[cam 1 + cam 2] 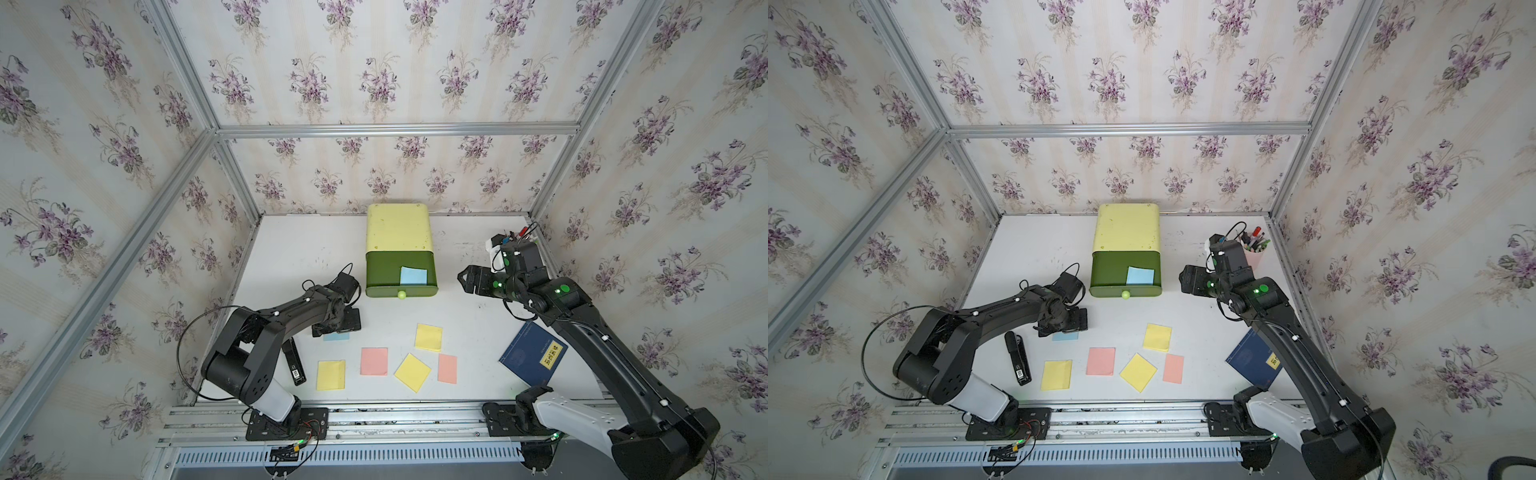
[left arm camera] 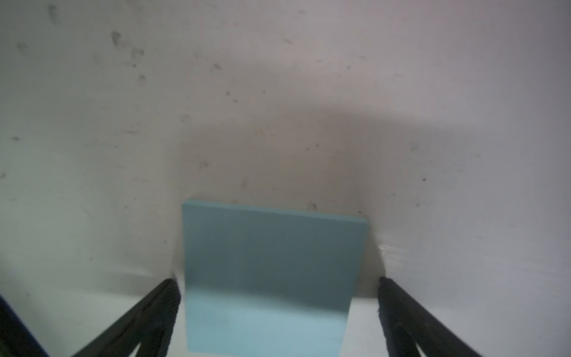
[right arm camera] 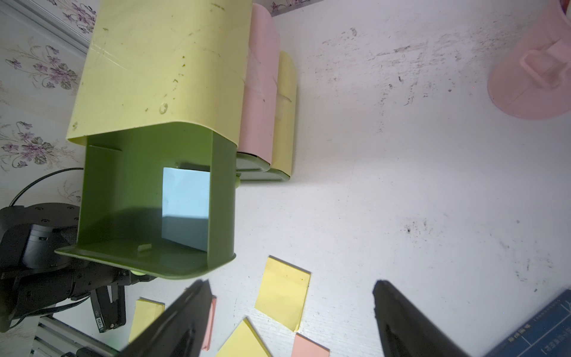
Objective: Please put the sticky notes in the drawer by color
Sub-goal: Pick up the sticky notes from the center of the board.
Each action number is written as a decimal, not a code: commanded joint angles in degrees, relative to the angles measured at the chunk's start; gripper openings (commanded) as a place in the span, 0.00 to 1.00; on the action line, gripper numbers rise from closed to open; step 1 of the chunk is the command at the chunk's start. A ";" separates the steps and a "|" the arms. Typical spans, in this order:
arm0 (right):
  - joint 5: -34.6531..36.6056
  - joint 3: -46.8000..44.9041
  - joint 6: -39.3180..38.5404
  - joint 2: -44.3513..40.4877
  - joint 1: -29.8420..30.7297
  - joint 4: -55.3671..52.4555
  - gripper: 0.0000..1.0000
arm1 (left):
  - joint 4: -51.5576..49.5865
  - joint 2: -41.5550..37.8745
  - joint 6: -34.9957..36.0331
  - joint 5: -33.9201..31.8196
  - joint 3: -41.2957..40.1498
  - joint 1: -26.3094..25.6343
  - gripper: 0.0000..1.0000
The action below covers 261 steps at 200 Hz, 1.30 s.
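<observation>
one target: straddles the flat light blue sticky note (image 2: pixel 272 247) with the left gripper (image 2: pixel 278 282), jaws wide; right gripper (image 3: pixel 291 284), spread and empty, farther off by the drawer (image 1: pixel 397 232).

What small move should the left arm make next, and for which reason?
Probably close the left gripper on the blue note lying on the table. Its open jaws stand on either side of that note, and the pulled-out drawer holds the other blue note, so this one likely belongs there.
</observation>
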 commanded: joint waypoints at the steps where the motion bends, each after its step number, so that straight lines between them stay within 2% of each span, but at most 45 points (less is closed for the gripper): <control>1: -0.67 -0.51 0.03 -0.55 0.05 0.57 0.87 | -6.68 1.38 1.30 -1.59 -0.14 -0.61 0.98; 30: -1.77 -2.84 0.09 -2.53 0.00 1.04 0.87 | -7.74 2.82 2.50 -1.17 0.03 -0.61 0.96; 53: -2.95 -4.60 0.22 -3.49 0.05 1.48 0.87 | -7.57 3.94 2.77 -0.56 -0.51 -0.61 0.87; 66: -3.02 -4.75 0.14 -3.62 0.05 1.18 0.87 | -7.26 4.09 3.03 -0.52 -0.57 -0.61 0.79; 94: -3.34 -4.50 0.05 -3.75 0.05 0.42 0.86 | -7.77 3.86 3.66 -0.75 -0.20 -0.52 0.78; 115: -4.80 -4.96 0.23 -4.28 0.04 0.77 0.86 | -7.79 3.10 4.26 0.60 0.33 -0.26 0.73; 132: -6.03 -5.91 0.31 -4.89 0.03 1.50 0.86 | -6.82 1.35 4.71 2.74 0.34 0.21 0.65; 154: -8.10 -7.20 0.35 -5.52 0.00 2.31 0.85 | -6.40 -1.56 5.23 4.64 0.44 1.43 0.66; 188: -14.93 -9.60 1.66 -6.40 0.05 5.36 0.84 | -8.26 -5.99 6.02 5.76 1.76 2.81 0.60; 233: -16.16 -10.87 1.89 -7.83 0.02 6.24 0.84 | -13.33 -10.28 6.81 6.09 5.34 3.20 0.58; 261: -17.34 -11.30 1.72 -8.89 0.05 6.74 0.83 | -19.42 -16.19 6.59 4.31 9.37 3.24 0.58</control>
